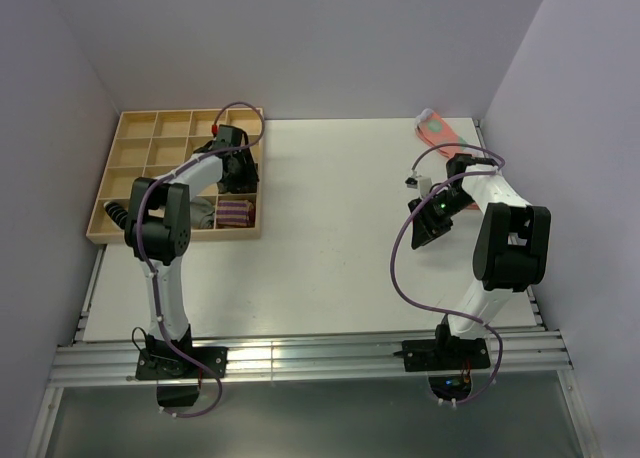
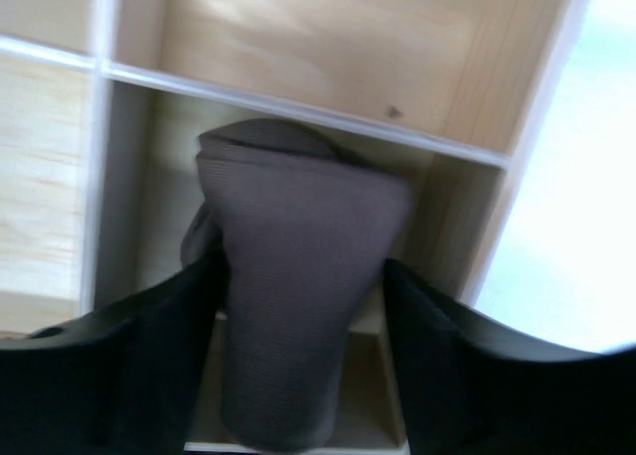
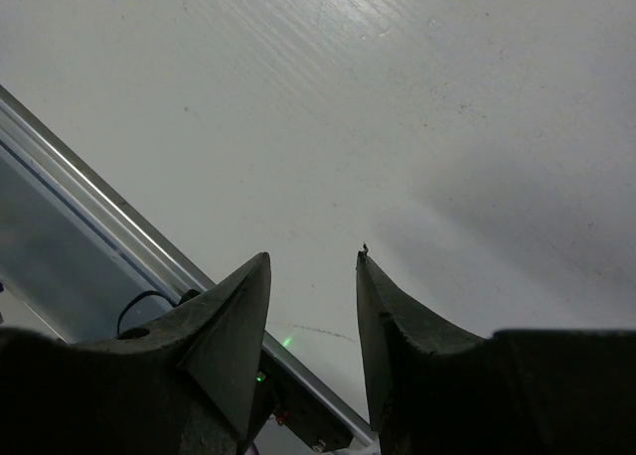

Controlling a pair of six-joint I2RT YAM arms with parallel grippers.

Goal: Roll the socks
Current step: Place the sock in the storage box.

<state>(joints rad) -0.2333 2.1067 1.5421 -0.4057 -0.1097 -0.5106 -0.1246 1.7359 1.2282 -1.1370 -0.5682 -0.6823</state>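
Dark grey sock (image 2: 298, 316) fills the middle of the left wrist view. We see it as a thick knit bundle between the parted jaws of the left gripper (image 2: 303, 271), with a dark finger (image 2: 149, 356) on each side. It shows against a compartment of the wooden divider tray (image 2: 298, 58), whose pale partitions cross behind it. We cannot tell whether its lower end touches the tray floor. White tabletop (image 2: 586, 207) shows past the tray's right wall.

In the right wrist view, the right gripper (image 3: 313, 266) hovers over the tabletop (image 3: 447, 97) with its jaws parted and nothing between them. An aluminium rail (image 3: 89, 187) runs diagonally at lower left, and a small green light (image 3: 285, 342) glows near it.

From the top camera, we find the left gripper (image 1: 240, 173) reaching into the right-hand column of the wooden divider tray (image 1: 140, 138) at the far left of the tabletop (image 1: 320, 238). The dark grey sock is hidden beneath it. A grey sock bundle (image 1: 204, 214) and a purple-striped sock bundle (image 1: 237, 215) lie in the tray's nearest row. The right gripper (image 1: 422, 228) is well apart from the tray, and a coral-pink sock (image 1: 437, 130) lies at the far right corner.
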